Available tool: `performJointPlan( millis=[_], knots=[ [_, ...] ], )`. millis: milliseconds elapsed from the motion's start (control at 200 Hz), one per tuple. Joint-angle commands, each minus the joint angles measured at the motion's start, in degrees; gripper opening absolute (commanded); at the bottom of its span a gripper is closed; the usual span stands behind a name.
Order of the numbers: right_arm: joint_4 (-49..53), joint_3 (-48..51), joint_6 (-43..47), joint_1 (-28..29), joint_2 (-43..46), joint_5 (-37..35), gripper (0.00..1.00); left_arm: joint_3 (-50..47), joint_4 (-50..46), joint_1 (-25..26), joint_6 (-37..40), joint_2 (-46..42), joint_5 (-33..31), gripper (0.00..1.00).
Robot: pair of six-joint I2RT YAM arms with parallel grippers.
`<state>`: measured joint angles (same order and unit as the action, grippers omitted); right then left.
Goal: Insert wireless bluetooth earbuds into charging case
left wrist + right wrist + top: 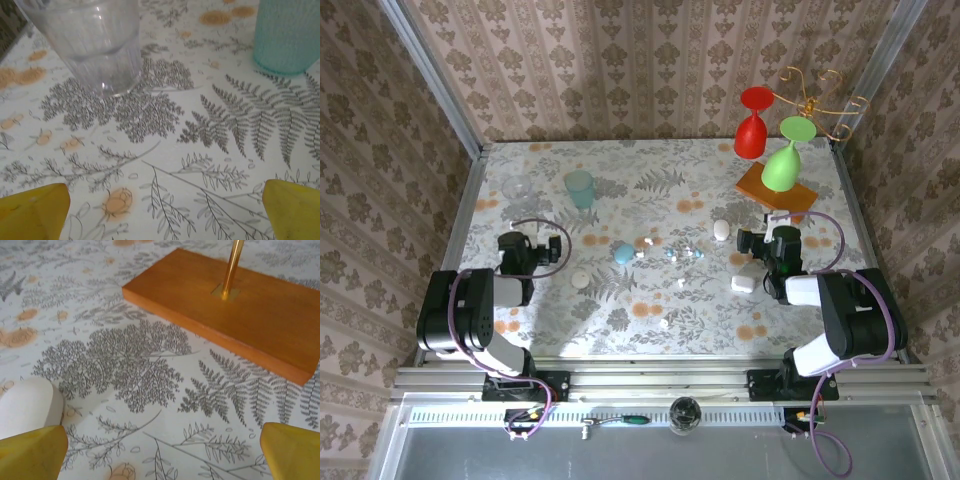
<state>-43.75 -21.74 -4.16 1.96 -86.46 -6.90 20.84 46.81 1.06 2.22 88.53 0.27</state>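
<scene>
Jaws hang wide and empty on left gripper [164,210] and right gripper [162,451]; best narrow one, centre over a tiny earbud [681,283], descend straight to the counter [620,200].

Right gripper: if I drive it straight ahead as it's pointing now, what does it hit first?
Probably the wooden base of the stand, lying directly ahead of the right gripper; the table between them looks free.

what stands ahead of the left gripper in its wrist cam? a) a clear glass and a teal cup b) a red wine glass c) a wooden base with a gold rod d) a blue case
a: the left wrist view shows a clear glass at upper left and a teal cup at upper right.
</scene>
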Motion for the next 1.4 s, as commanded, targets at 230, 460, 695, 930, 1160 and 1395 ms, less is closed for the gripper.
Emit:
performJointPlan(
  millis=[230, 460, 695, 930, 1160, 1395],
  knots=[
    [-5.1, -1.7, 1.7, -0.5, -1.2, 0.2, 1.0, 1.7, 5.4, -0.6, 1.7, 0.7, 1.1, 1.0],
    [-5.0, -1.7, 1.7, -0.5, -1.2, 0.2, 1.0, 1.9, 5.3, -0.6, 1.7, 0.7, 1.1, 1.0],
    [-4.9, -1.7, 1.7, -0.5, -1.2, 0.3, 1.0, 1.7, 5.4, -0.8, 1.5, 0.7, 1.7, 1.0],
    [-5.4, -1.5, 1.7, -0.5, -1.1, 0.2, 1.0, 1.0, 7.0, -0.7, 2.6, 0.5, 3.7, 1.0],
    [1.8, -2.0, 1.4, -0.4, 6.2, -1.1, 1.0, -1.0, 6.6, 1.0, 5.1, -3.5, 5.3, 1.0],
    [12.8, -1.9, 3.1, -0.4, 17.7, 1.4, 1.0, -1.9, -1.2, 6.7, 11.1, -14.4, 1.4, 1.0]
  ],
)
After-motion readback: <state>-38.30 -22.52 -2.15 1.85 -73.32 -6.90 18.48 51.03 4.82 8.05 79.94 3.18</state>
